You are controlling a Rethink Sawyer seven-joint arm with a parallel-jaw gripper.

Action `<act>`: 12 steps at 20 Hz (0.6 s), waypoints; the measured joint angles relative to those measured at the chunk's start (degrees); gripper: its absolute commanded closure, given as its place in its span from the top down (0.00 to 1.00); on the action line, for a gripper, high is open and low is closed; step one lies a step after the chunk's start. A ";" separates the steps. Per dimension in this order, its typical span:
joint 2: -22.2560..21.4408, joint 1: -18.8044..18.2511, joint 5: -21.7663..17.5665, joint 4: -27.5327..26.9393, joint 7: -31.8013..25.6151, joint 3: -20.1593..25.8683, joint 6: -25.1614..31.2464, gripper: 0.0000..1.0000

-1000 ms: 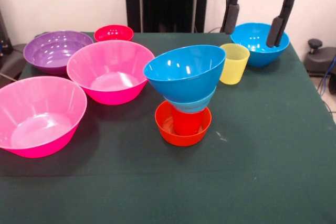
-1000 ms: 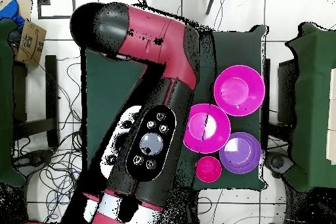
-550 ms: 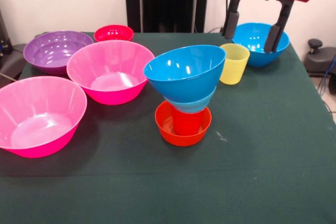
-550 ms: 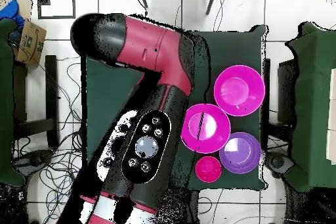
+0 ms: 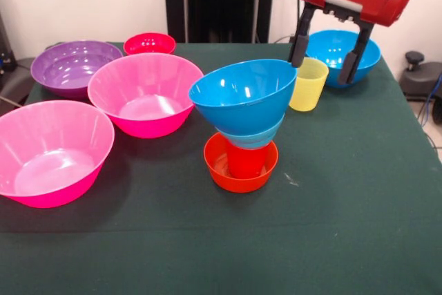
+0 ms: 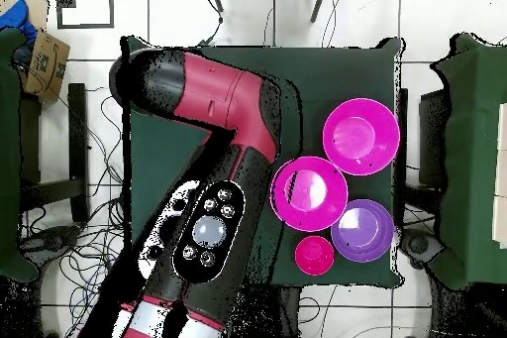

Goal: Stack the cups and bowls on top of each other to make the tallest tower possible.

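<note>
- Blue large bowl (image 5: 243, 97) tilts atop the tower (image 5: 242, 132).
- Gripper (image 5: 325, 50), fingers spread and empty, hangs above the yellow cup (image 5: 307, 84).

Claw (image 5: 324, 59) now farther left, from over blue bowl (image 5: 340, 56) to above yellow cup (image 5: 308, 84)

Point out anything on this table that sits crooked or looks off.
The large blue bowl topping the tower is tilted, its rim dipping toward the pink bowls instead of sitting level on the small light-blue bowl. Nothing is spilled or visibly damaged.
</note>
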 measured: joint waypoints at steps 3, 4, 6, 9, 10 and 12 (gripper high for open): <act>0.06 -0.11 -0.01 0.44 0.00 0.00 -0.18 1.00; 0.07 -0.14 -0.01 0.46 0.00 0.00 -0.18 1.00; 0.04 -0.18 0.00 0.46 0.00 -0.01 -0.18 1.00; 0.04 -0.18 0.00 0.46 0.00 -0.01 -0.18 1.00; 0.04 -0.18 0.00 0.46 0.00 -0.01 -0.18 1.00; 0.04 -0.18 0.00 0.46 0.07 -0.01 -0.18 1.00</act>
